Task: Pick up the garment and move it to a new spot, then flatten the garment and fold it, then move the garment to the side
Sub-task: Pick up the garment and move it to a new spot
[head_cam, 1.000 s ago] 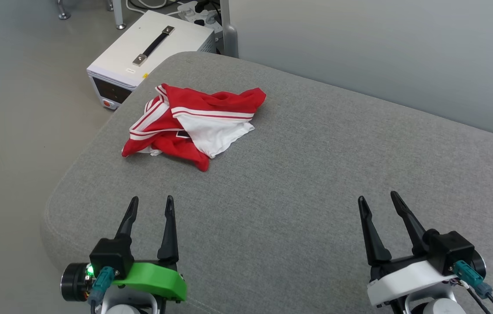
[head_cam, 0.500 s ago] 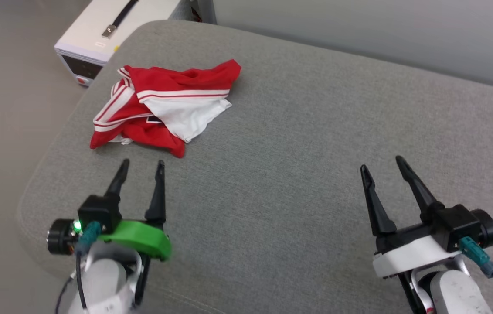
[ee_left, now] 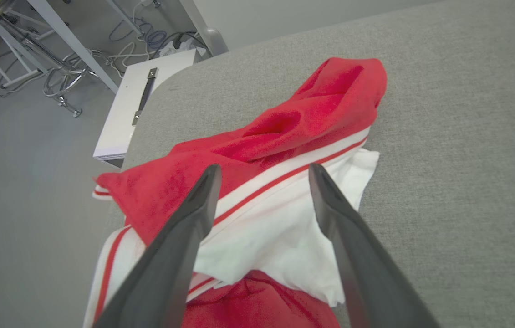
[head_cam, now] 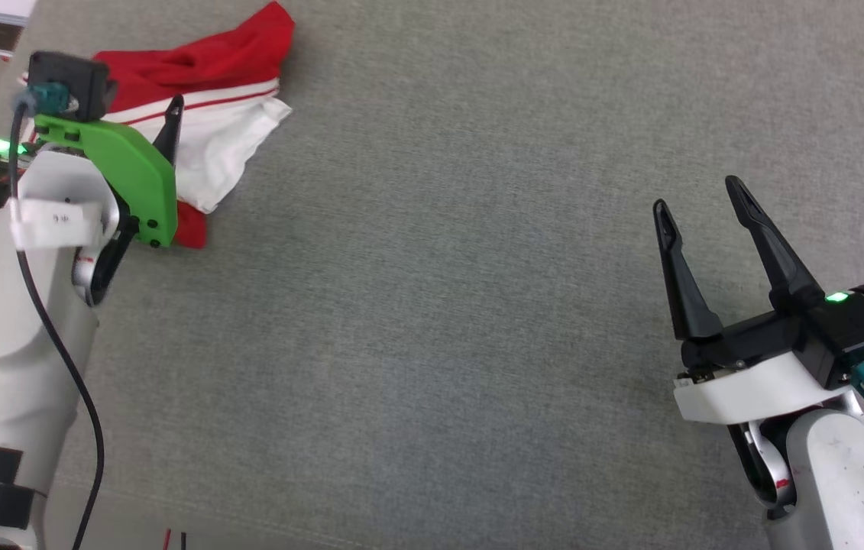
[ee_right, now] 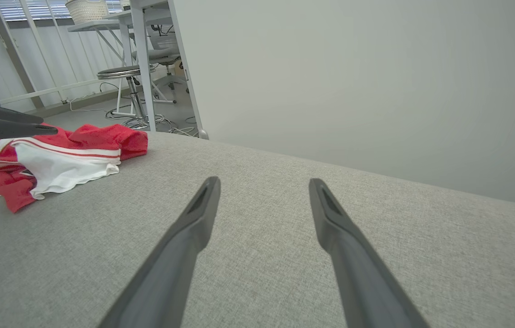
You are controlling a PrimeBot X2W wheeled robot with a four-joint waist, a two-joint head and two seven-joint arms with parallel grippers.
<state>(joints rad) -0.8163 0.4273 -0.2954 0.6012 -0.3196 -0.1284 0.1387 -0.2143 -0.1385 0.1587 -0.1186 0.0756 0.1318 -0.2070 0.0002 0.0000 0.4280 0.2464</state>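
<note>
Left wrist view shows white box (ee_left: 123, 123) beyond crumpled garment (ee_left: 293, 136).

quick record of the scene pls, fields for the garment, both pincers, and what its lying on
garment: red and white shirt, crumpled in a heap, not held
surface: grey fabric cushion; the garment lies near the edge
left pincer: open, poised over the garment's white part; contact cannot be told
right pincer: open, empty, over bare cushion, well apart from the garment
floor: white box with a dark handle, beside the cushion
</note>
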